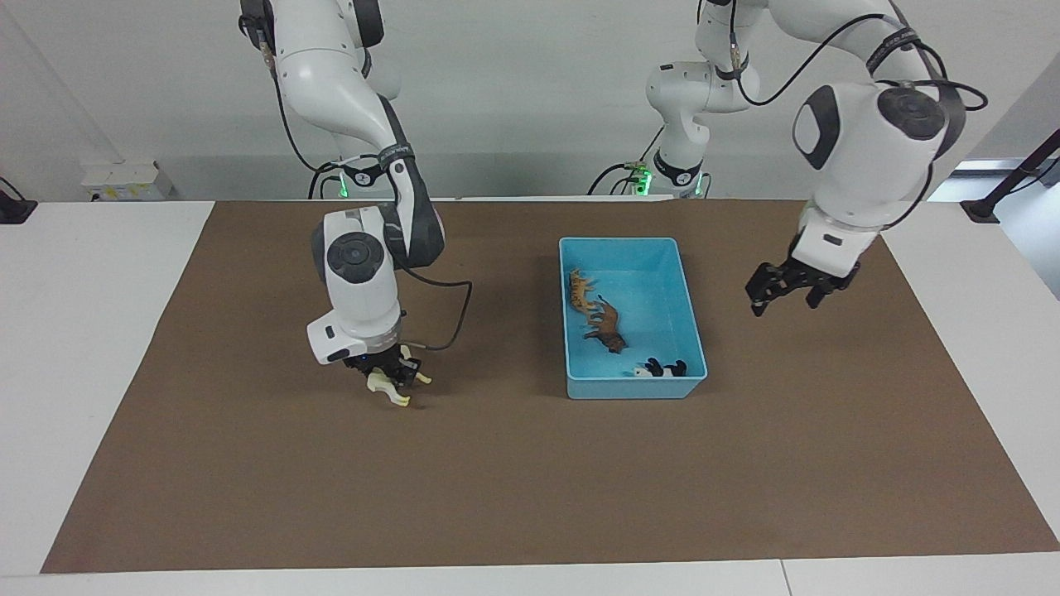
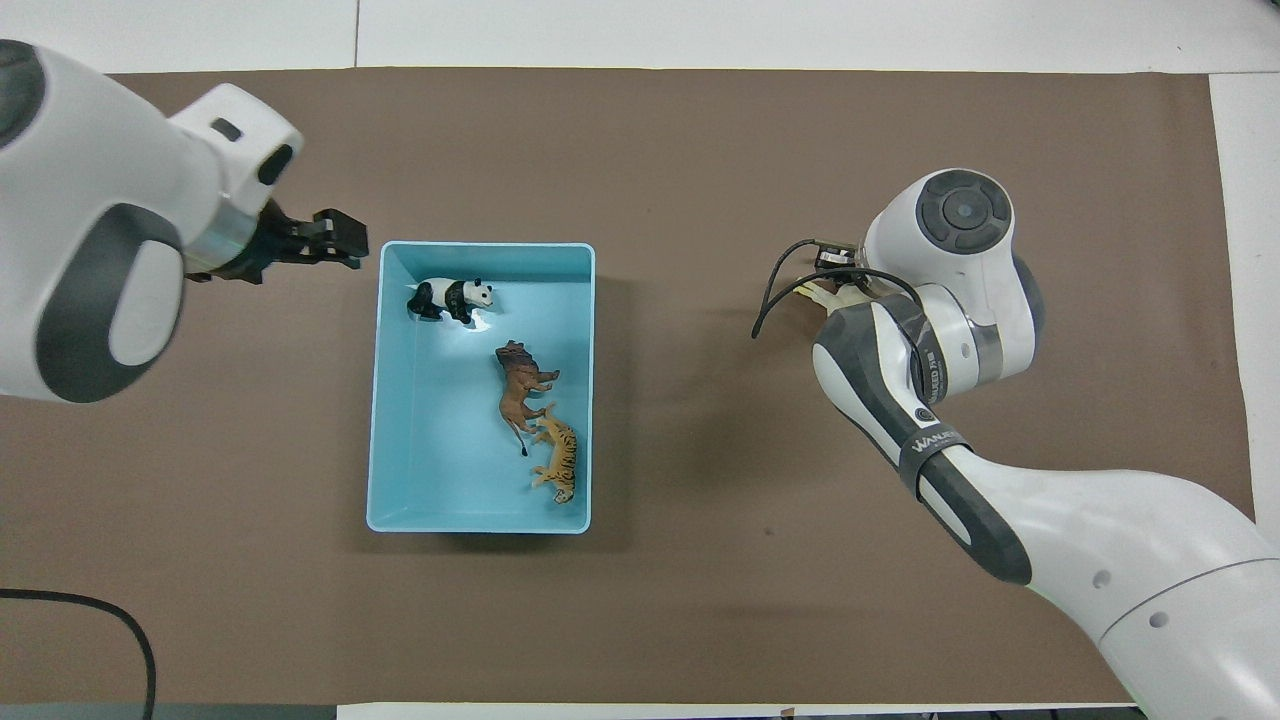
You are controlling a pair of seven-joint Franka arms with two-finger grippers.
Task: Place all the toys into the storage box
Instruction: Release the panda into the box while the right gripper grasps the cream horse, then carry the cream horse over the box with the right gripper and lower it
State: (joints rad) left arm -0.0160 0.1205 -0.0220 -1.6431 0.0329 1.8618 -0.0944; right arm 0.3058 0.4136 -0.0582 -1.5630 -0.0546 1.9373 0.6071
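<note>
Brown matting (image 1: 530, 480) covers most of a white table (image 1: 91, 348), with a pale wall rising past the 2 arm bases.

Seen from the facing view, the right gripper (image 1: 389, 377) is down low over the mat toward the right arm's end of the table, clenched on the cream-white horse (image 1: 391, 387), whose legs poke out below the fingers. The overhead view hides nearly all of this: the right arm's wrist covers the gripper, and only a sliver of the horse (image 2: 832, 297) shows at its edge. Whether the horse touches the mat cannot be told from either view.

The overhead view gives the clearer look into the light blue storage box (image 2: 395, 400), which sits near the middle of the mat, well apart from the right gripper. 3 toys lie in it: the panda (image 2: 450, 297) at the end farther from the robots, the lion (image 2: 520, 385) in the middle, and the tiger (image 2: 558, 462) nearer to the robots, touching the lion by the wall on the right arm's side.

The left gripper (image 1: 791, 290) hangs in the air over the mat just beside the box, toward the left arm's end of the table, its fingers spread and holding nothing.
</note>
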